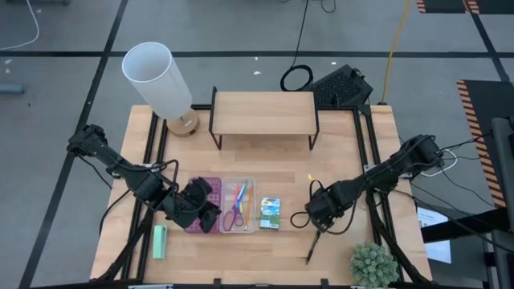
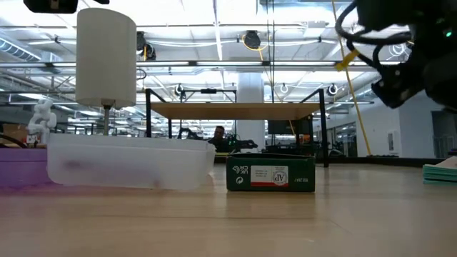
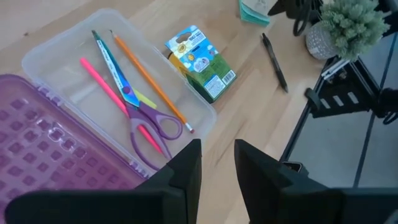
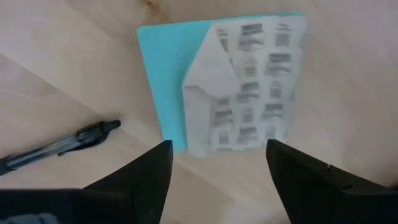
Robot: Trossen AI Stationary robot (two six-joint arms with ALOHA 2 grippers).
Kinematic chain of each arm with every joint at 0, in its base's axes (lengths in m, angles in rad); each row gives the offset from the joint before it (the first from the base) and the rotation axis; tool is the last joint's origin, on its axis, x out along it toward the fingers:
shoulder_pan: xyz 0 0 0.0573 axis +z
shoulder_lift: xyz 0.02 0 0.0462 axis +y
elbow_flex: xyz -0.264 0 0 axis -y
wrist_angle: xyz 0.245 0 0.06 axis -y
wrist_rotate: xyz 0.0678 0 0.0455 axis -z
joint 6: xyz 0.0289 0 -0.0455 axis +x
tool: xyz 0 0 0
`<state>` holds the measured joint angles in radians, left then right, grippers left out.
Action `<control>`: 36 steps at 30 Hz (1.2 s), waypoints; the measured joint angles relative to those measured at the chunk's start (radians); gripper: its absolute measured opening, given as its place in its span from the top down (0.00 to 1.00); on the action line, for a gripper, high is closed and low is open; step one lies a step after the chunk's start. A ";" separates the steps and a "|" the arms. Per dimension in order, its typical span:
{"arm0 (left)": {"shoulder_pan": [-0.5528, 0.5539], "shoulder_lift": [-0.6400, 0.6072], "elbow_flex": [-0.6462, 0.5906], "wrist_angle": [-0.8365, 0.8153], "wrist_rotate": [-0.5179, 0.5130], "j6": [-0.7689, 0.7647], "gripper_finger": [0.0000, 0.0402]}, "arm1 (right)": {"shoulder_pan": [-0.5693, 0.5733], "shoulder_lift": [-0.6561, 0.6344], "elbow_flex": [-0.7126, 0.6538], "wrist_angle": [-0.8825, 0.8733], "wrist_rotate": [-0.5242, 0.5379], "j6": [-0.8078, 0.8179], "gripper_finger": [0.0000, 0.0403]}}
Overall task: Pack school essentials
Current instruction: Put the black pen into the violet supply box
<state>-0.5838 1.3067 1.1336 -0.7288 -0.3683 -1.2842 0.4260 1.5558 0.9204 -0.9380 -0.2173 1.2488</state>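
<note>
Evidently the step in hand is collecting the small teal-beige pad (image 4: 224,84): the right gripper (image 4: 217,168) hovers directly over it with its fingers spread wide and empty, the pad lying flat on the tabletop (image 1: 345,136) with the black pen (image 4: 59,146) just beside it. The next move probably calls for a straight descent so the fingers straddle the pad's edges before closing, then a carry to the clear case (image 3: 56,50). That case already holds the orange and pink pencils (image 3: 149,81) and the purple-blue scissors (image 3: 140,109); the green-blue packet (image 3: 202,62) sits just outside its wall. The left gripper (image 3: 217,165) waits near the case, its fingers narrowly apart and empty. In the high view the right arm hides the pad entirely.
</note>
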 joint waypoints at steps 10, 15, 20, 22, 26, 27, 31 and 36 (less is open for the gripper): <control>0.001 0.000 0.000 0.000 0.000 -0.063 0.76 | 0.003 -0.024 -0.015 0.077 -0.026 0.025 0.38; 0.013 0.000 0.000 -0.002 -0.004 -0.060 0.76 | 0.030 -0.085 -0.008 0.205 -0.020 0.243 0.38; 0.043 0.000 0.000 -0.002 -0.008 -0.031 0.76 | 0.052 -0.090 -0.008 0.308 0.015 0.436 0.38; 0.056 0.000 0.000 -0.002 -0.008 -0.012 0.76 | 0.069 -0.085 -0.008 0.369 0.030 0.507 0.38; 0.076 0.000 0.000 -0.001 -0.007 0.034 0.76 | 0.121 -0.073 -0.008 0.420 0.039 0.646 0.38; 0.080 0.000 0.000 -0.001 -0.007 0.046 0.76 | 0.138 -0.069 -0.008 0.422 0.047 0.681 0.38; 0.094 0.000 0.000 -0.001 -0.007 0.092 0.76 | 0.209 -0.049 -0.008 0.443 0.111 0.825 0.38; 0.102 0.000 0.000 -0.001 -0.006 0.130 0.76 | 0.267 -0.018 -0.008 0.483 0.147 0.958 0.38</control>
<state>-0.4816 1.3071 1.1332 -0.7298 -0.3748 -1.1542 0.6934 1.5380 0.9127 -0.4551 -0.0701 2.2071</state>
